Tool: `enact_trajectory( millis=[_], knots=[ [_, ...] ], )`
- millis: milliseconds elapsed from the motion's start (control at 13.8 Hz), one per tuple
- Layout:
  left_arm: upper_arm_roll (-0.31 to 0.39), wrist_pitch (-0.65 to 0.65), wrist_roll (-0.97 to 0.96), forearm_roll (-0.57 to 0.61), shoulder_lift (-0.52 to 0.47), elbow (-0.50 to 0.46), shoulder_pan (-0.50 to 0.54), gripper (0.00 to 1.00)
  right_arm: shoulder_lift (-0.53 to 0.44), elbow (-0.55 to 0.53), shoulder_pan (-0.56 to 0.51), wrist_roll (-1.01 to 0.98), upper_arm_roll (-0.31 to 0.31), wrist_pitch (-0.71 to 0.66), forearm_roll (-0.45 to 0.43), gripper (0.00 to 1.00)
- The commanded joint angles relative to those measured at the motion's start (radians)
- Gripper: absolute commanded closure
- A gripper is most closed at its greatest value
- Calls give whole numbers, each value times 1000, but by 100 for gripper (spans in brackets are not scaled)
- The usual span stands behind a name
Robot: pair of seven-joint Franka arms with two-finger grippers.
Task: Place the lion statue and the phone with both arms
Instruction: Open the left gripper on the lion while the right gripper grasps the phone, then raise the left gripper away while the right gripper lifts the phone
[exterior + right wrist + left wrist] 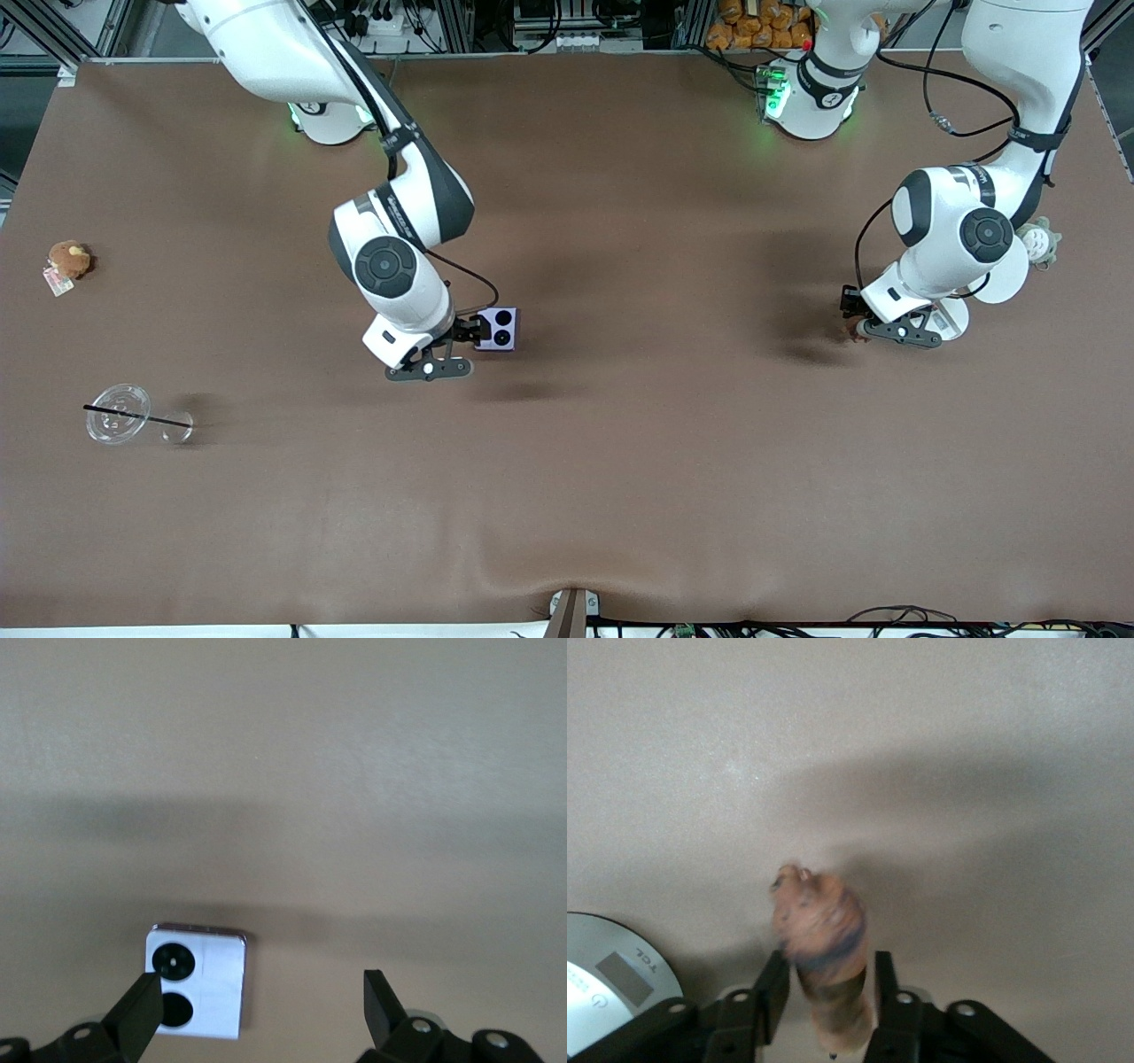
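The lilac-white phone lies flat on the brown table, its two black camera circles showing. My right gripper is open just beside it. In the right wrist view the phone sits by one fingertip, and the gripper holds nothing. The reddish-brown lion statue is at the table under my left gripper, toward the left arm's end. In the left wrist view the statue is blurred between the fingers. They stand narrowly apart, with thin gaps on both sides.
A white round-based lamp stands right beside the left gripper, its base also in the left wrist view. A pale toy lies by it. A tan plush and a tipped clear cup with straw lie at the right arm's end.
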Motion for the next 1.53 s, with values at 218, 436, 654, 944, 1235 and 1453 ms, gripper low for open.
enact_trajectory(
  millis=[218, 436, 654, 944, 1235, 1453],
  knots=[
    [-10, -87, 4, 6, -18, 122, 7, 0, 66, 4, 56, 20, -7, 34, 7, 0],
    [-11, -274, 4, 7, -6, 300, -3, 0, 95, 4, 92, 127, -7, 37, 22, 0],
    [-11, -423, -1, 7, -4, 475, -19, 0, 121, 4, 116, 207, -7, 83, 35, 0],
    [-11, -615, 1, 9, 32, 703, -20, 0, 134, 2, 123, 203, -7, 91, 35, 0],
    [-11, -745, 2, 3, 22, 841, -19, 0, 144, 2, 125, 200, -8, 92, 30, 0],
    [-11, -808, 5, -2, 17, 907, -4, 0, 157, 1, 129, 203, -8, 92, 26, 0]
  ],
)
